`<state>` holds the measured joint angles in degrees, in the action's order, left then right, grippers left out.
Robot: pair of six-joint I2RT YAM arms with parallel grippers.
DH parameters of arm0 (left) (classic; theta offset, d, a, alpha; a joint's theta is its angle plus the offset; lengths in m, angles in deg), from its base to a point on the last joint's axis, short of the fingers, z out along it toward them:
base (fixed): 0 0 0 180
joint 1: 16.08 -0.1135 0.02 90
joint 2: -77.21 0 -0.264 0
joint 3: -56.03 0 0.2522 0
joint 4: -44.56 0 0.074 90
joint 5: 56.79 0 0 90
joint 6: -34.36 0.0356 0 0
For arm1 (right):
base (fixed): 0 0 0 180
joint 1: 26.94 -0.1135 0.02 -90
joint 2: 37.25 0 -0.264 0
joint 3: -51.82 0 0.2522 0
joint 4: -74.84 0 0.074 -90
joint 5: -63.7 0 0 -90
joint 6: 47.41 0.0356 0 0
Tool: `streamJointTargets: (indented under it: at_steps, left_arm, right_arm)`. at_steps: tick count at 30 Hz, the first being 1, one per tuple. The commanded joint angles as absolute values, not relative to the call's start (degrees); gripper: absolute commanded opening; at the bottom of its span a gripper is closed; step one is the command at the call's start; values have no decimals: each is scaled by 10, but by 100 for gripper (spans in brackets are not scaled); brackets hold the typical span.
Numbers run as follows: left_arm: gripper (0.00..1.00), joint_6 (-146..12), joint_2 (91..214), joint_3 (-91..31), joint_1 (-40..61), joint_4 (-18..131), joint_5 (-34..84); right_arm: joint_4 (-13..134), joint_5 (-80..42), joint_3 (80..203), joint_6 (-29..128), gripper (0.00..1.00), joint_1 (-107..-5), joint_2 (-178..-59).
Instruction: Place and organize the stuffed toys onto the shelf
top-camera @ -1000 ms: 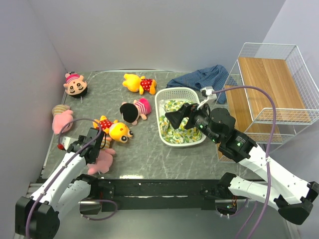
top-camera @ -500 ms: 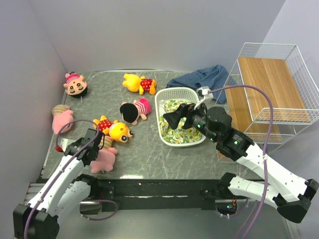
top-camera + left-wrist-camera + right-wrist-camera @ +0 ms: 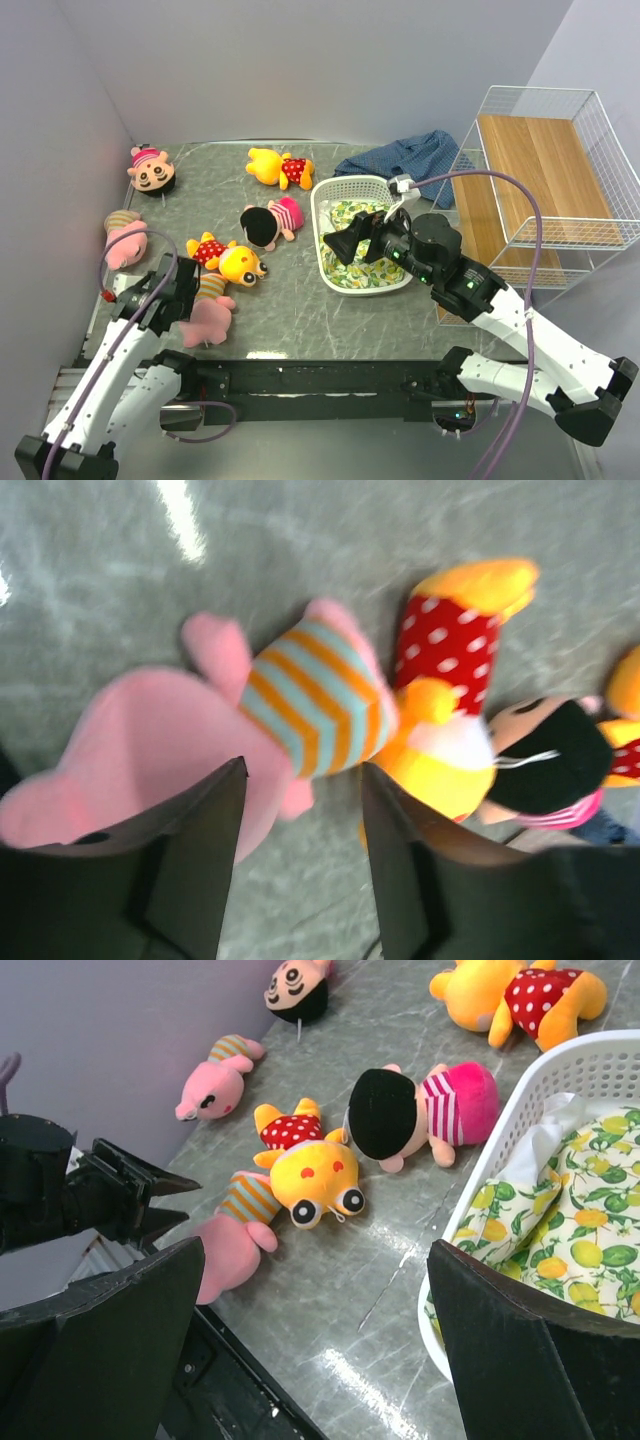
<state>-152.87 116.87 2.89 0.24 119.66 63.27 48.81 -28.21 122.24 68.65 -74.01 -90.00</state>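
Several stuffed toys lie on the grey table. A pink pig (image 3: 206,318) in an orange-striped shirt lies at the front left against a yellow bear (image 3: 233,261) in red. My left gripper (image 3: 186,296) is open and empty, just left of this pig; in the left wrist view the pig (image 3: 190,735) and bear (image 3: 450,690) lie just past the jaws (image 3: 300,850). My right gripper (image 3: 345,243) is open and empty over the left rim of the white basket (image 3: 335,190). The shelf (image 3: 545,160) stands at the right, with no toys on it.
A pink-clad black-haired doll (image 3: 269,222), a second yellow bear (image 3: 279,167), a doll (image 3: 150,170) at the back left and a second pig (image 3: 124,241) by the left wall lie apart. The basket holds a lemon-print cloth (image 3: 362,268). Blue fabric (image 3: 405,155) lies behind it.
My right gripper has moved a little left, towards the basket's left rim. My left arm has shifted slightly left and back beside the front pig. The front pig has shifted slightly right; no other toy has moved.
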Motion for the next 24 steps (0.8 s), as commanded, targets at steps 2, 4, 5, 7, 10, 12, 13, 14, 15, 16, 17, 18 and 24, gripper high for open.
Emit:
streamJointTargets:
  at_steps: [2, 4, 5, 7, 10, 12, 13, 14, 15, 16, 17, 18, 24]
  left_arm:
    - [64, -1537, 1208, -27, 2, 1283, 542]
    - [67, -1544, 1221, -52, 2, 1328, 545]
    - [67, -1546, 1224, -63, 2, 1338, 547]
    - [68, -1546, 1224, -69, 1, 1350, 555]
    - [69, -1533, 1215, -50, 2, 1325, 547]
    - [69, -1523, 1212, -17, 2, 1302, 528]
    - [69, -1524, 1212, -3, 2, 1295, 521]
    - [68, -1522, 1215, 25, 2, 1272, 509]
    - [68, -1517, 1223, 39, 2, 1262, 503]
    - [67, -1511, 1226, 53, 2, 1244, 496]
    - [66, -1502, 1229, 79, 1, 1208, 489]
    - [64, -1487, 1236, 89, 1, 1194, 475]
    - [1, -1504, 1206, 62, 2, 1239, 505]
  right_arm:
    - [483, -281, 1236, 682, 100, -741, -895]
    - [487, -281, 1231, 681, 100, -741, -889]
    - [490, -281, 1229, 680, 100, -741, -888]
    - [490, -285, 1227, 680, 100, -741, -888]
    - [490, -285, 1229, 680, 100, -741, -894]
    - [489, -283, 1231, 681, 100, -741, -898]
    - [487, -282, 1233, 681, 100, -741, -900]
    - [483, -282, 1235, 682, 100, -741, -901]
    - [481, -283, 1237, 682, 100, -741, -902]
    - [480, -285, 1237, 682, 100, -741, -903]
    - [480, -286, 1237, 681, 100, -741, -903]
    - [479, -286, 1237, 681, 100, -741, -903]
    - [468, -288, 1244, 678, 100, -741, -897]
